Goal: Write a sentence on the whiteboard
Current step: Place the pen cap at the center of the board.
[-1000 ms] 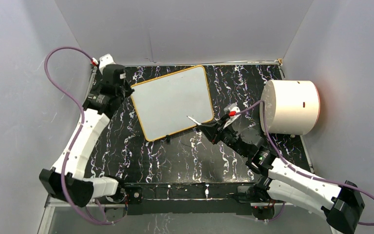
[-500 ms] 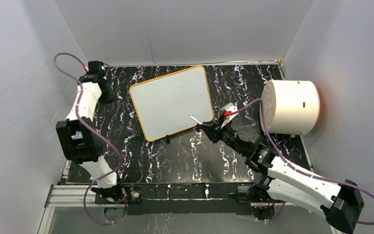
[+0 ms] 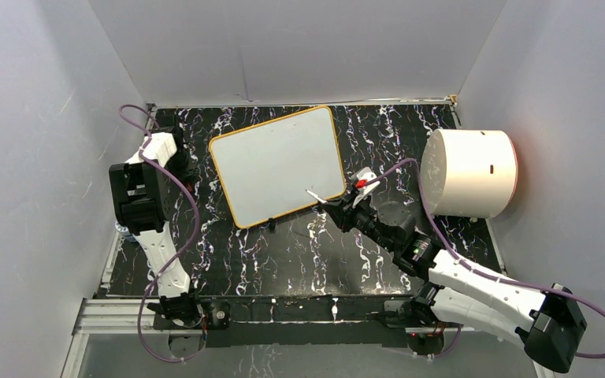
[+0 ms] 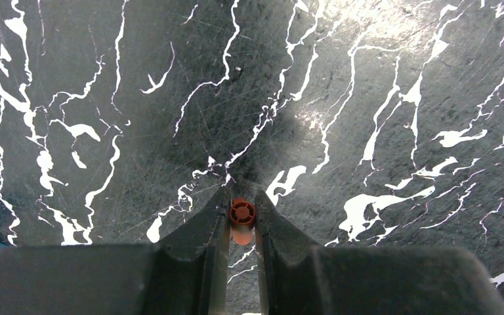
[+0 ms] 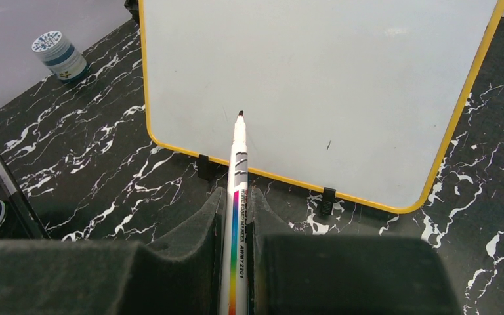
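Your right gripper [image 5: 236, 200] clamps the marker [image 5: 239, 151], tip over the whiteboard [image 5: 341, 79]; your left gripper [image 4: 241, 197] pinches a red cap [image 4: 241, 215].

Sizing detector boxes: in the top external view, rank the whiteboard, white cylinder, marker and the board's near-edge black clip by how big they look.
1. whiteboard
2. white cylinder, which stands taller and nearer the camera, so this is less sure
3. marker
4. black clip
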You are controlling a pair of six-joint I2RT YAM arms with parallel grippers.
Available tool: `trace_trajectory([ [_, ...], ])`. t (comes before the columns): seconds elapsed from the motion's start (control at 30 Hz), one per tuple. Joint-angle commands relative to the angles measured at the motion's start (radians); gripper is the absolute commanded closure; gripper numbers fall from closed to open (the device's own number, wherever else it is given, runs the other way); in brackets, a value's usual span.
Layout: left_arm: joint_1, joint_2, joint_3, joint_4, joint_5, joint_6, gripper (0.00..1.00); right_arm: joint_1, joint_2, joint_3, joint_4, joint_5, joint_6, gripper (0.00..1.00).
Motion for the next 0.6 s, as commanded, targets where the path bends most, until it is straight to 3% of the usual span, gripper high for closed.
trace_trajectory([
  [0.0, 0.006, -0.002, 0.042, 0.003, 0.016, 0.029, 1.00, -0.003, 0.001, 0.058, 0.038, 0.017, -0.019, 1.00],
  [0.07, 0.006, 0.001, 0.035, 0.009, 0.017, 0.033, 0.97, -0.001, 0.006, 0.061, 0.034, 0.017, -0.018, 1.00],
  [0.17, 0.006, 0.001, 0.025, 0.016, 0.016, 0.041, 0.81, -0.003, 0.007, 0.065, 0.030, 0.015, -0.015, 1.00],
  [0.57, 0.006, -0.131, -0.020, 0.051, 0.053, 0.032, 0.41, -0.002, -0.036, 0.089, -0.052, 0.047, -0.013, 1.00],
])
